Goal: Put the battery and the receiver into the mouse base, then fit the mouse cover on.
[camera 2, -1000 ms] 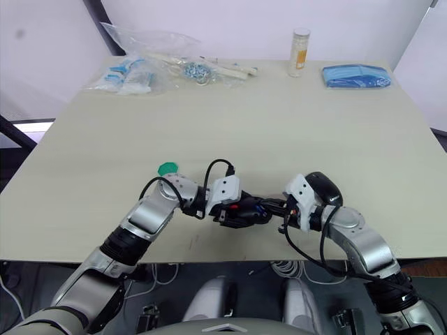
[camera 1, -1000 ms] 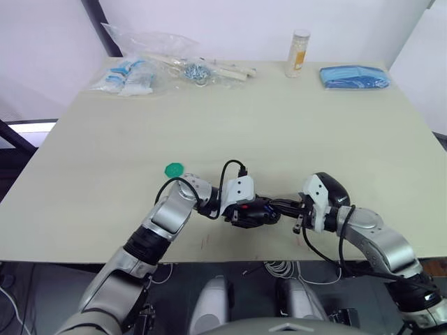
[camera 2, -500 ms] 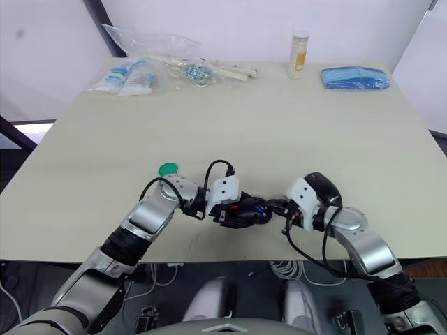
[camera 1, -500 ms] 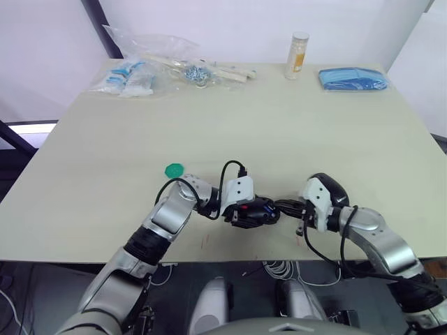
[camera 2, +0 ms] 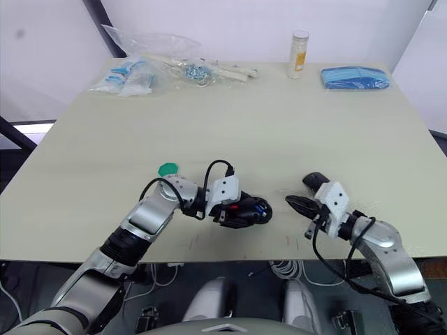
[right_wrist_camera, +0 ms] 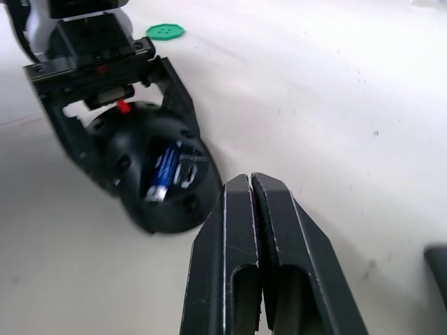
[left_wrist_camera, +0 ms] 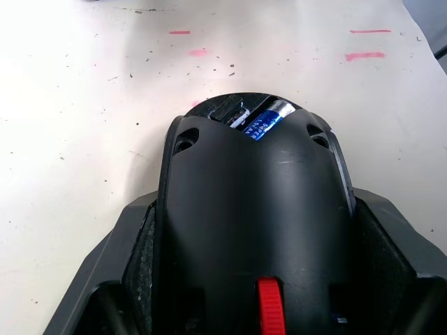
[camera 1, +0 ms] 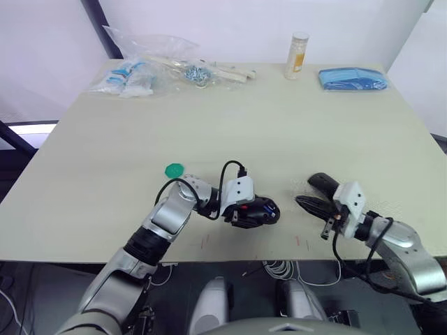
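Left eye view gives us the big pale table (camera 1: 230, 118), and along its far edge we see clear plastic bags (camera 1: 143, 66) on the left, a small capped bottle (camera 1: 297, 54) near the middle and a folded blue cloth (camera 1: 353, 77) on the right. Close to the near edge, our left gripper (camera 1: 241, 211) is clenched around the mouse base (camera 1: 257, 211), pinning that black body on the table from both sides. In the left wrist view we look straight down the mouse base, red scroll wheel (left_wrist_camera: 269, 314) near the camera. The battery (left_wrist_camera: 264, 121) lies in the open compartment at the far end, blue with its silver tip showing. We cannot make out a receiver in there.

Over on the right, our right gripper (camera 1: 304, 203) sits clear of the mouse base, bare table between them, its two black fingers pressed together and holding nothing. The mouse cover (camera 1: 323, 182) lies on the table just behind that gripper, partly hidden by the white wrist. Smallest of all, a green round disc (camera 1: 174, 169) rests on the table just beyond our left forearm.
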You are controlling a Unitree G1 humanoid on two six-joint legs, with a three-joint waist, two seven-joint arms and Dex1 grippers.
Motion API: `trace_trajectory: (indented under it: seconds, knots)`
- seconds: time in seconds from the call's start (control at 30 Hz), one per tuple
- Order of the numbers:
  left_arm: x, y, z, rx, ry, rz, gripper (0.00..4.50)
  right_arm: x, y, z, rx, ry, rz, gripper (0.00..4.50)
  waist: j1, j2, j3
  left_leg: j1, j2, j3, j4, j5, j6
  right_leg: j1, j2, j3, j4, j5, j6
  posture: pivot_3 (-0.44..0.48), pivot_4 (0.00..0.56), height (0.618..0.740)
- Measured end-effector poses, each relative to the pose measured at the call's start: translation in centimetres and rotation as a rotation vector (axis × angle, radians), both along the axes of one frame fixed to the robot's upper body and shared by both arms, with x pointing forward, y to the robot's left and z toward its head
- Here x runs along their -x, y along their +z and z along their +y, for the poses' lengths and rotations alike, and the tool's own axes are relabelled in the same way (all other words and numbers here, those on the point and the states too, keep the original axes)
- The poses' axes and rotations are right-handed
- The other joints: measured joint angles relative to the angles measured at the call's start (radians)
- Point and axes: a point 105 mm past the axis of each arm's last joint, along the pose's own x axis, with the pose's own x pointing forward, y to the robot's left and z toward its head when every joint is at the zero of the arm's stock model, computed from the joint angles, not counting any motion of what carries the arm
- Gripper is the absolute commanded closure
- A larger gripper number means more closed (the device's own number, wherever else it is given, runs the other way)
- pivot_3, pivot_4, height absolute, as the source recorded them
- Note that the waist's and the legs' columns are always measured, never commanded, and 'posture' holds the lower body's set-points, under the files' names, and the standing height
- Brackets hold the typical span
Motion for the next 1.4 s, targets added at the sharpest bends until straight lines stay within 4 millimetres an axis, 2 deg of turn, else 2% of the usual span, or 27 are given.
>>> trace_trajectory:
  seconds: [0.1,0.17,0.2,0.27,0.3,0.4,0.53,0.67,0.8,1.03,1.07,1.17,1.4]
  knots:
    - [0.0,0.0,0.1,-0.002,0.004,0.001,1.57,0.6,0.0,-1.0,0.003,0.013,-0.016,3.86,-0.002,0.0,0.0,0.001,0.0,0.001,0.001,0.0,0.0,0.0,0.0,0.001,0.002,0.0,0.0,0.0,0.15,0.74]
    - [0.0,0.0,0.1,0.0,0.001,0.0,1.57,1.3,0.0,-1.5,-0.013,0.036,-0.011,3.03,0.001,0.0,0.0,0.001,0.0,0.001,0.001,0.0,0.0,0.0,0.0,0.001,0.003,0.0,0.0,0.0,0.15,0.74]
    - [0.0,-0.1,0.2,0.0,0.004,0.0,1.57,2.3,-0.5,-3.2,-0.019,0.05,0.026,2.6,0.001,0.0,0.0,0.002,0.0,0.001,0.002,0.0,0.0,0.0,0.0,0.002,0.005,0.0,0.0,0.0,0.15,0.74]
    - [0.0,-0.1,0.2,-0.002,0.006,0.0,1.57,3.0,-0.6,-4.3,-0.03,0.068,0.038,1.75,0.001,0.0,0.0,0.003,0.0,0.002,0.003,0.0,0.0,0.0,0.0,0.003,0.006,0.0,0.0,0.0,0.15,0.74]
    - [0.0,-0.1,0.2,-0.002,0.008,-0.001,1.57,3.3,-0.7,-5.0,-0.03,0.076,0.043,1.02,0.001,0.0,0.0,0.004,0.0,0.002,0.003,0.0,0.0,0.0,0.0,0.004,0.007,0.0,0.0,0.0,0.15,0.74]
    - [0.0,-0.1,0.3,-0.002,0.009,-0.001,1.57,3.8,-0.7,-6.3,-0.016,0.085,0.042,0.17,0.001,0.0,0.0,0.005,0.0,0.004,0.002,0.0,0.0,0.0,0.0,0.005,0.008,0.0,0.0,0.0,0.15,0.74]
    - [0.0,-0.1,0.3,-0.002,0.009,0.002,1.57,4.9,-0.7,-8.1,-0.018,0.086,0.035,0.08,0.001,0.0,0.0,0.006,0.0,0.005,0.002,0.0,0.0,0.0,0.0,0.006,0.008,-0.001,-0.001,0.0,0.15,0.74]
    - [-0.1,-0.1,0.3,0.0,0.01,0.003,1.57,5.2,-0.7,-8.8,0.002,0.088,-0.004,0.08,0.001,0.0,0.001,0.011,0.0,0.009,0.002,0.0,0.0,0.002,0.0,0.011,0.01,-0.001,0.0,0.0,0.15,0.74]
    - [-0.2,-0.1,0.4,0.001,0.008,0.003,1.57,6.1,-1.0,-10.7,-0.006,0.069,-0.002,0.08,0.001,0.0,0.002,0.013,0.0,0.014,0.002,0.0,0.0,0.003,0.0,0.015,0.011,-0.001,0.0,0.0,0.15,0.74]
    - [-0.2,0.0,0.3,0.015,0.009,-0.003,1.57,6.4,-0.7,-10.9,-0.034,0.101,-0.024,0.08,0.002,0.0,0.002,0.014,0.001,0.016,0.002,0.0,0.0,0.002,-0.001,0.017,0.011,-0.001,0.0,0.0,0.15,0.74]
    - [-0.3,0.0,0.3,0.018,0.011,-0.003,0.77,6.4,-0.7,-10.9,-0.035,0.103,-0.025,0.0,0.002,0.0,0.002,0.014,0.001,0.017,0.002,0.0,0.0,0.002,-0.001,0.017,0.011,-0.001,0.0,0.0,0.15,0.74]
    - [-0.1,0.0,0.2,0.034,0.008,0.011,0.14,6.3,-0.7,-10.8,-0.043,0.104,-0.031,0.0,0.003,0.0,0.003,0.014,0.001,0.017,0.002,0.0,0.0,0.002,-0.001,0.017,0.011,-0.001,0.0,0.0,0.15,0.74]
    - [0.0,0.3,0.2,0.072,0.006,0.013,0.14,6.3,-0.7,-10.7,-0.052,0.118,-0.037,0.0,0.003,0.0,0.007,0.013,0.0,0.019,0.002,0.0,0.0,0.001,-0.001,0.019,0.011,-0.001,0.0,0.0,0.15,0.74]
